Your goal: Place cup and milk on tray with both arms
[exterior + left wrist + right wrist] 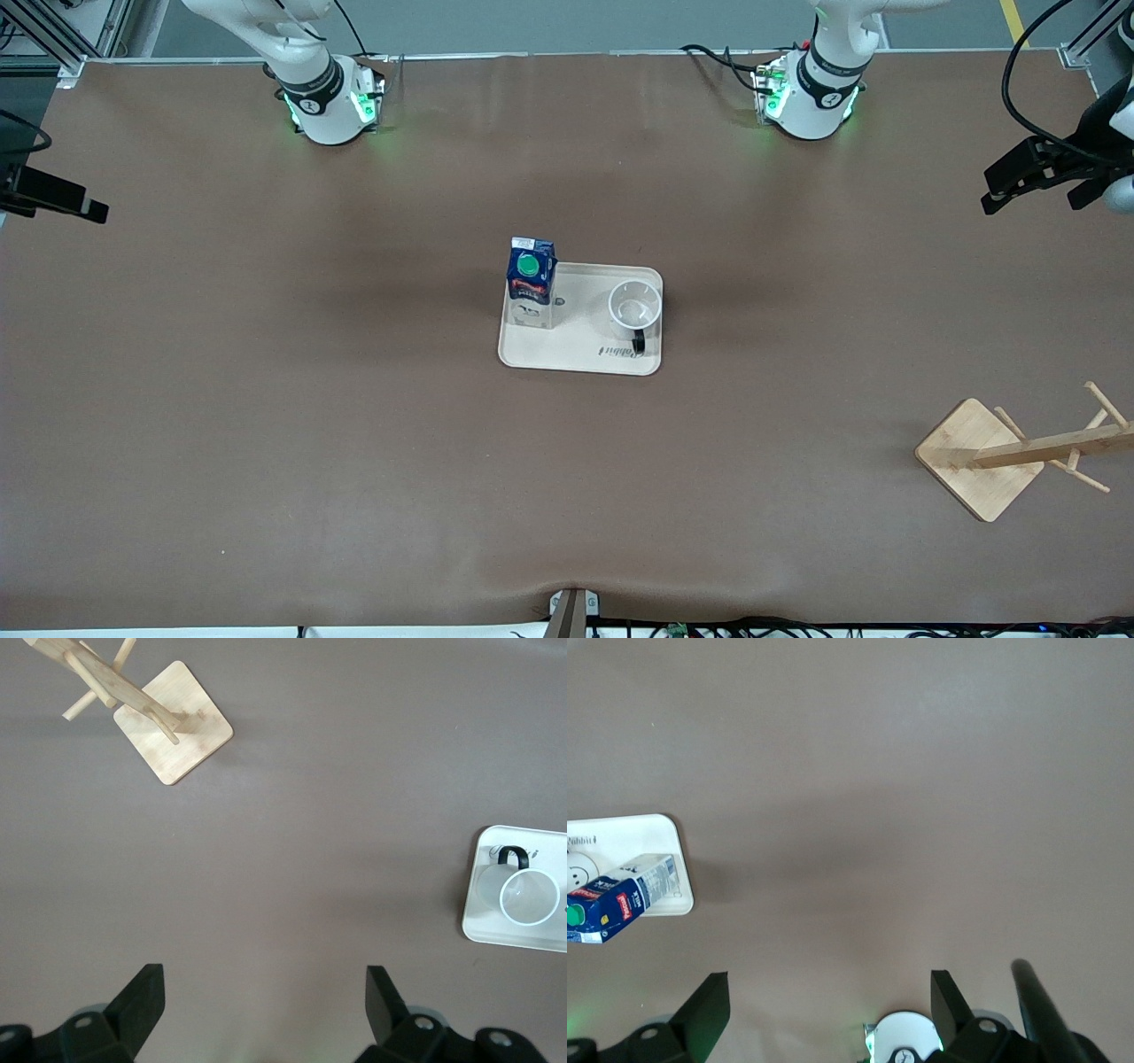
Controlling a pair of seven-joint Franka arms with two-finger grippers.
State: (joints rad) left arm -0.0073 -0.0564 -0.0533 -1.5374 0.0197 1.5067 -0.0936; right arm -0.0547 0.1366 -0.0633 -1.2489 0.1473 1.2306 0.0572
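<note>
A: Front view first: where do the task's things sit?

B: The flat cream rectangular tray with rounded corners [580, 354] lies about mid-worktop [266, 399], on the brown surface. The small dark blue gable-top milk carton with a round green cap [532, 282] stands upright on the tray, at the corner toward the right arm's end and farther from the front camera. The small white ceramic cup with a black handle [634, 306] stands upright on the tray too, at the edge toward the left arm's end, its handle turned toward the front camera. Carton and cup are apart.

A: And the tools?

B: The left tool [266, 997] hangs over bare worktop toward the left arm's end; in the left wrist view its two black fingers [142, 997] are spread wide with nothing between them. The right tool [830, 1001] is over bare worktop toward the right arm's end, its fingers [709, 1001] likewise wide apart and holding nothing. The left arm waits and the right arm is moving, both well clear of the tray.

A: Anything else on the worktop?

B: A pale wooden peg rack on a square wooden base [979, 458], toward the left arm's end and nearer the front camera than the tray.
</note>
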